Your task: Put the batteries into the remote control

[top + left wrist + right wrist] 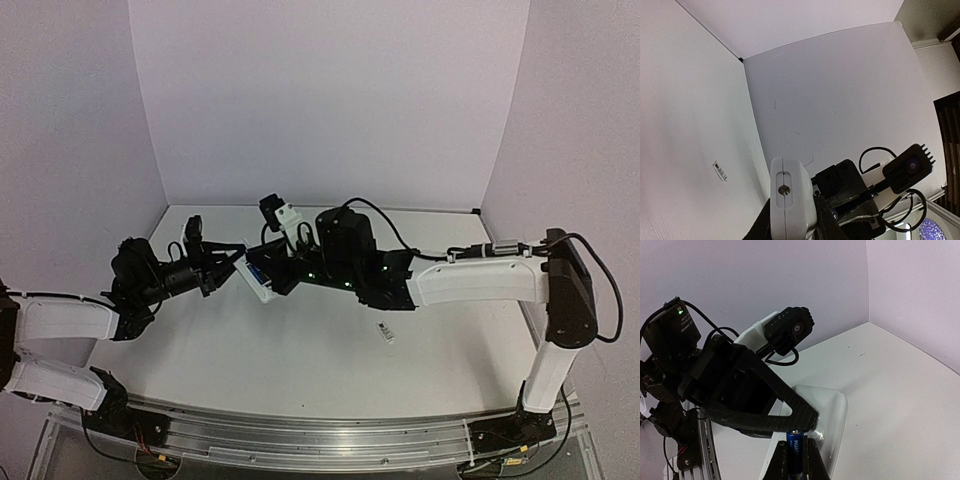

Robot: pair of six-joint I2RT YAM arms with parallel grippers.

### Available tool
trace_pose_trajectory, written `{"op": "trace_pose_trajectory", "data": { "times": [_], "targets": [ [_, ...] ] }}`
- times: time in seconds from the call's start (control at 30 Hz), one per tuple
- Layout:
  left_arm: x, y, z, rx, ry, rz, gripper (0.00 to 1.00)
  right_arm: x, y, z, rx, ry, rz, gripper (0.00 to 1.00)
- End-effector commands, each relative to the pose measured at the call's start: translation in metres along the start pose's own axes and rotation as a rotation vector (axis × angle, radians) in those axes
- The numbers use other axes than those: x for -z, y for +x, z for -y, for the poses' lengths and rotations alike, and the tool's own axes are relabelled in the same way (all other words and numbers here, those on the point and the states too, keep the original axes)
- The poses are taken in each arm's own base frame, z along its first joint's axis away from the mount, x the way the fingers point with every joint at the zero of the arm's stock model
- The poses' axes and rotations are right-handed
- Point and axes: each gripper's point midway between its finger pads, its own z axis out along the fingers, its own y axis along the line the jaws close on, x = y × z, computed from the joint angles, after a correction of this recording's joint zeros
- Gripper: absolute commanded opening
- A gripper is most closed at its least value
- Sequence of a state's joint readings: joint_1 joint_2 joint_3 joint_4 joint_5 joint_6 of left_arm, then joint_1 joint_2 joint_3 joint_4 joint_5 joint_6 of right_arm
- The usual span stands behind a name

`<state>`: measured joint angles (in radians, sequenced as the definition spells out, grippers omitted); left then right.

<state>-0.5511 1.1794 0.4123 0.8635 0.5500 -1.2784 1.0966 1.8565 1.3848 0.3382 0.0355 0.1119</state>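
The white remote control (262, 283) is held up above the table between both arms. My left gripper (238, 268) is shut on it; in the left wrist view the remote (789, 192) shows end-on between the dark fingers (826, 220). My right gripper (796, 442) is shut on a blue battery (795, 452), pale tip forward, right at the remote's white body (832, 410) and just under a left finger (765, 407). In the top view the right gripper (280, 272) sits against the remote, where a bit of blue shows. I cannot tell where the second battery is.
A small white printed label (385, 332) lies on the table (300, 350) to the right of centre, also visible in the left wrist view (720, 170). Walls close the table at the back and sides. The right arm (470, 280) stretches across from the right.
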Motion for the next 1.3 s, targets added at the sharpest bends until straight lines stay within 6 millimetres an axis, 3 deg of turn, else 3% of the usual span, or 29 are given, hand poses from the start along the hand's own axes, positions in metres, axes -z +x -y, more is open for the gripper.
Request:
{"op": "trace_pose_trajectory", "data": {
  "times": [0.0, 0.3, 0.83, 1.27],
  "targets": [
    [0.013, -0.003, 0.071, -0.037, 0.232, 0.006, 0.0, 0.006, 0.025, 0.006, -0.013, 0.005, -0.048, 0.0],
    [0.019, -0.006, 0.078, -0.004, 0.26, 0.029, 0.0, 0.012, 0.034, 0.001, -0.014, -0.017, -0.061, 0.0],
    [0.024, -0.008, 0.082, -0.023, 0.267, 0.051, 0.0, 0.035, 0.08, -0.002, -0.063, -0.021, -0.267, 0.0],
    [0.014, -0.005, 0.088, -0.057, 0.264, -0.004, 0.0, 0.019, 0.073, 0.012, -0.078, 0.068, -0.264, 0.05]
  ]
}}
